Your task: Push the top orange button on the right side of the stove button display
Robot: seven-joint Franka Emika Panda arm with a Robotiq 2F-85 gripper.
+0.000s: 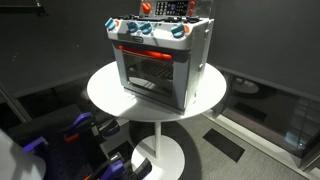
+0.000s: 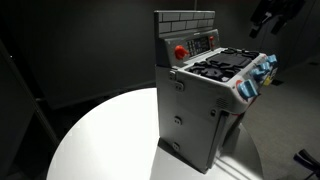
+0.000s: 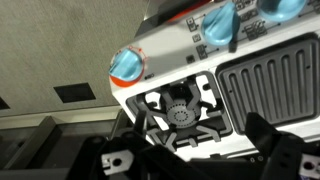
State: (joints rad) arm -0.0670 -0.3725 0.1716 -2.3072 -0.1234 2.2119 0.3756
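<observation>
The stove point(image 1: 158, 62) is a grey-white toy oven with a glass door, standing on a round white table point(image 1: 105, 90); it also shows in an exterior view point(image 2: 205, 105). Its dark button display point(image 2: 201, 42) sits on the raised back panel beside a round red button, and also shows in an exterior view point(image 1: 166, 8). Blue-and-white knobs point(image 3: 128, 65) line the front edge. My gripper point(image 2: 272, 14) hangs high, above the stove top near the knob side. In the wrist view its fingers point(image 3: 196, 128) are spread open and empty over a burner point(image 3: 180, 108). The display is out of the wrist view.
The white table point(image 2: 100, 140) stands on a pedestal base point(image 1: 158, 155) over dark floor. Blue and black equipment point(image 1: 80, 128) lies low beside the table. A grill plate point(image 3: 268, 85) lies next to the burner on the stove top.
</observation>
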